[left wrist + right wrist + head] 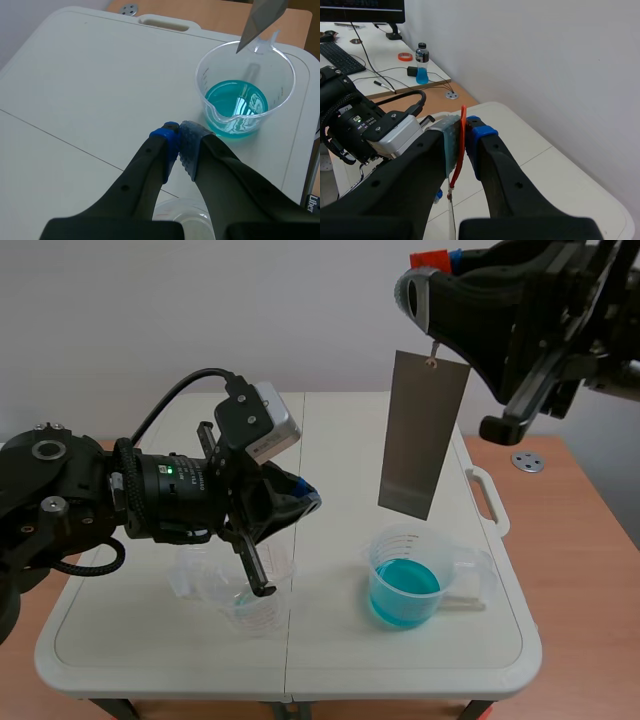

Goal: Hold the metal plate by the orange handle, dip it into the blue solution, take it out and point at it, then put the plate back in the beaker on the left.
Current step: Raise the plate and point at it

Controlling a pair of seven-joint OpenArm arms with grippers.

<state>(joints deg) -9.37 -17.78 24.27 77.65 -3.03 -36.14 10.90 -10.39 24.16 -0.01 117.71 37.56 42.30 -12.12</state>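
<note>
Hanging from the right gripper (463,131), which pinches the orange handle (462,145), the metal plate (424,435) is in the air above the beaker of blue solution (405,543). The left gripper (179,136) has its fingers (194,147) pressed together, above the clear beaker (270,615) on the left.
</note>
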